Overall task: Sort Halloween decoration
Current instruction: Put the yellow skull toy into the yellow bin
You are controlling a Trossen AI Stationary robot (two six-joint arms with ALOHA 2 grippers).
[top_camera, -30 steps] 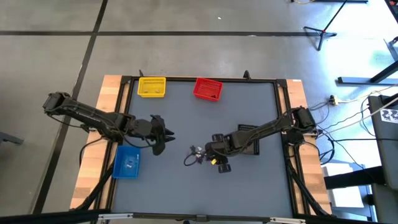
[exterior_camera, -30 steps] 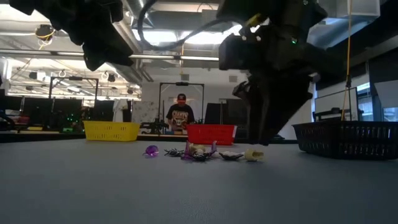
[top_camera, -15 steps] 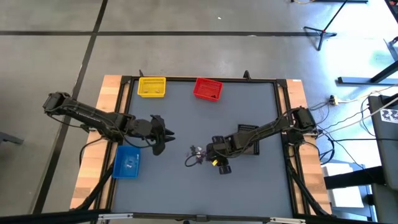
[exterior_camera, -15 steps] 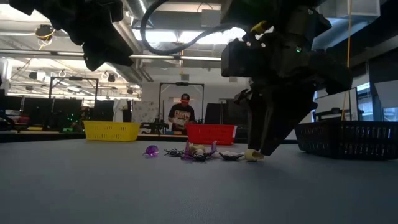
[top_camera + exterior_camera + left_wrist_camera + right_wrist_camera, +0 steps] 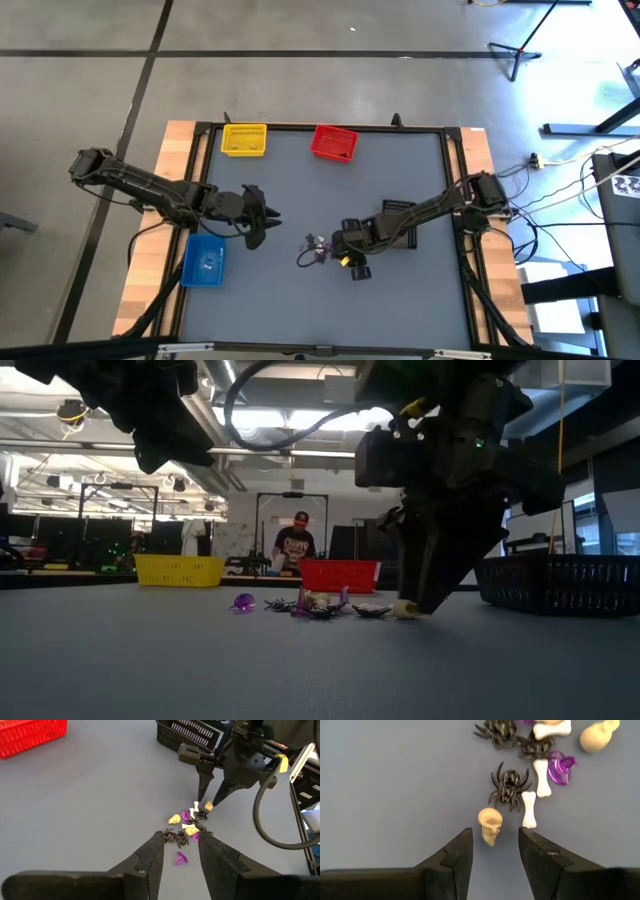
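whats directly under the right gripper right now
A pale tan skull trinket lies on the grey table just ahead of the open right gripper, not yet between its fingers. A black spider and a white bone lie beside it.

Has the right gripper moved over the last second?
Yes. In the low view the right gripper has dropped toward the table and now stands open right beside the tan skull, while the red bin behind is unmoved.

trinkets [image 5: 318,247] mid-table, between 2 arms
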